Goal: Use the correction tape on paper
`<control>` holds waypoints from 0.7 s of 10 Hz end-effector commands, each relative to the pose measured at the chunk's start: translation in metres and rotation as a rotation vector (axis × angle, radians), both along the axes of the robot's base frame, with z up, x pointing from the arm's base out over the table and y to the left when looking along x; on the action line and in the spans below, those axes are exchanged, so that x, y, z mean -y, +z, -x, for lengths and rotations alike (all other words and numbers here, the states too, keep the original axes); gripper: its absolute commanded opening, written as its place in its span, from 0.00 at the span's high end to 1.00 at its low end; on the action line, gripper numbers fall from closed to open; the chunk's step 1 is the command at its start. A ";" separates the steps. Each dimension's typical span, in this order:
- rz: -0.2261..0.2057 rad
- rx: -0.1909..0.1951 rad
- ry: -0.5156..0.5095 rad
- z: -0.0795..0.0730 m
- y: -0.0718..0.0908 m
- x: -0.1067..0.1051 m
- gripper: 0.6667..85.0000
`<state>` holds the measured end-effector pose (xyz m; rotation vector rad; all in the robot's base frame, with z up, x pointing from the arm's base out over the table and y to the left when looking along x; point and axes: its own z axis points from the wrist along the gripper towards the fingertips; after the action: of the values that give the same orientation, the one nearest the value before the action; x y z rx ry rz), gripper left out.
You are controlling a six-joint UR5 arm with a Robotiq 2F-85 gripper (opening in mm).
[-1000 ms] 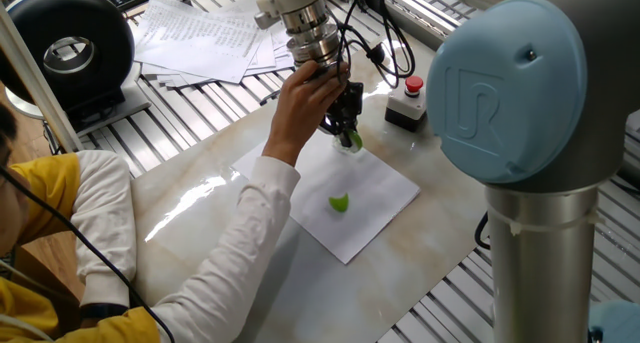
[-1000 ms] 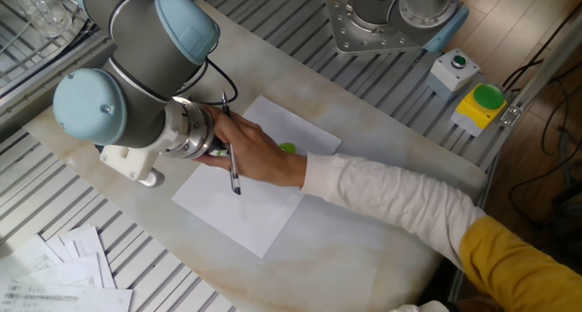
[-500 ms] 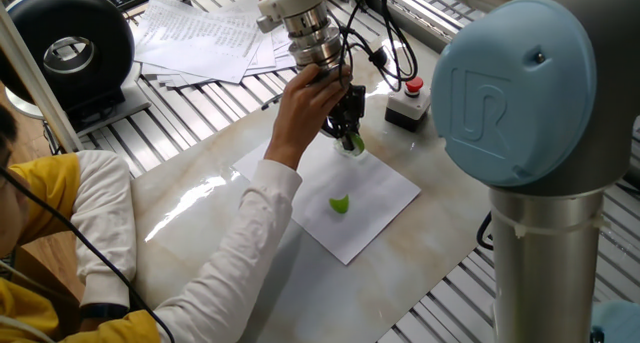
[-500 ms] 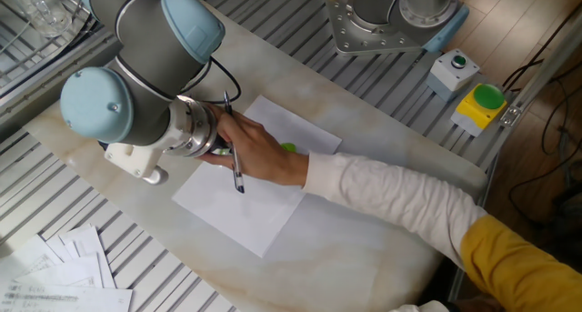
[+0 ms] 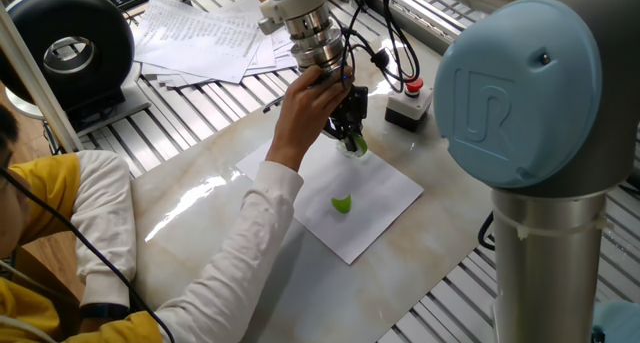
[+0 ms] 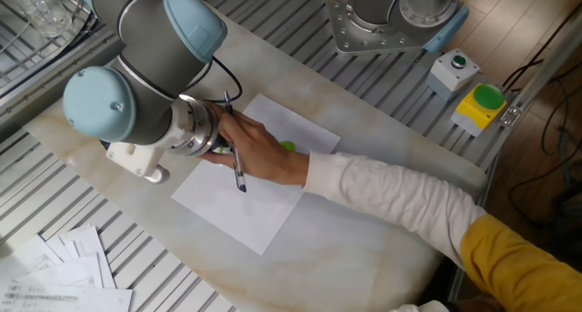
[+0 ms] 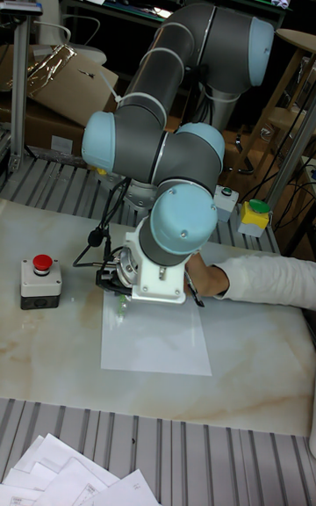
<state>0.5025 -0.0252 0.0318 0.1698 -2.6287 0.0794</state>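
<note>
The flat white paper [image 5: 345,198] lies on the glossy marbled bench [image 5: 190,193]. The black pincer [image 5: 349,141], fingers closed on a green-tipped tape [image 5: 353,143], meets the sheet. A hand [image 5: 312,98] clasps the metal wrist. A small green wedge [image 5: 342,204] lies mid-sheet.

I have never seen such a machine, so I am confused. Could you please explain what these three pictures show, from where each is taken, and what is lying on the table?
The grey and blue machine is a robot arm. A person's hand grips its wrist, apparently guiding it. Three fixed cameras watch the marble table: one beside the person, one from above on the other side, one tall picture facing the arm. The gripper holds a small green thing, probably the correction tape, down on a white paper. A second green piece lies on that sheet. Nearby are a red button box and printed sheets. The hand also holds a pen.
</note>
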 end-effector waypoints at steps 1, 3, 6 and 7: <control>0.003 0.002 -0.012 0.002 0.000 -0.006 1.00; 0.009 -0.005 -0.021 0.002 0.002 -0.010 1.00; 0.001 -0.010 -0.020 0.009 -0.001 -0.010 1.00; 0.010 -0.011 -0.010 0.011 -0.002 -0.004 1.00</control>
<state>0.4959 -0.0195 0.0314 0.1492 -2.6189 0.0966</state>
